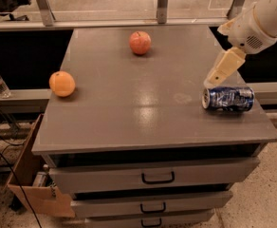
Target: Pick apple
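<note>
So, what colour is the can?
The can is blue with white markings, in the camera view; the gripper hovers close to it.

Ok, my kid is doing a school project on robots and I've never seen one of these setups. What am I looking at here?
There is one picture, taken by a camera looking down at a grey cabinet from the front. Where the camera is mounted is not known.

The white shape at the upper right is the robot's arm. The beige part at its end is the gripper, the robot's "hand". It hovers over the right side of the cabinet top, just above a blue drink can that lies on its side. It appears to hold nothing.

An apple, the thing the robot should pick up, sits near the far edge. An orange sits at the left edge.

Below are drawers, and a cardboard box stands on the floor at the left.
</note>
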### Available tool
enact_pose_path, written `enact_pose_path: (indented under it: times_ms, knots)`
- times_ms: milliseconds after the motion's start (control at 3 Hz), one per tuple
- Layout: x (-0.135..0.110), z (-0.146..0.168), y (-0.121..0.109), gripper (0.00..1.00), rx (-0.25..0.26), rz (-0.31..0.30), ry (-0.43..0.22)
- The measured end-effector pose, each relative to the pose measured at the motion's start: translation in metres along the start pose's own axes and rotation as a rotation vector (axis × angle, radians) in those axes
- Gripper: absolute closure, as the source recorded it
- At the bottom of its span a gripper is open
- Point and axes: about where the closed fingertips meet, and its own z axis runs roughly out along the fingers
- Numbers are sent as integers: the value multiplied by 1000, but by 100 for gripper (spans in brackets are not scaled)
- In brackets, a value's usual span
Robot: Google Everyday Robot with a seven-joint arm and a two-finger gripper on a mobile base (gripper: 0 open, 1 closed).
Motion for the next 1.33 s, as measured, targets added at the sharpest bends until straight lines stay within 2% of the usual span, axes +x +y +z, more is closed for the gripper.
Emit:
enact_pose_path:
  times_ms: [333, 667, 1333]
  knots:
    - [-14, 49, -34, 0, 39, 33, -81]
    - [-40, 103, -56, 0, 45, 71, -184]
    - [-104, 194, -63, 0, -37, 205, -409]
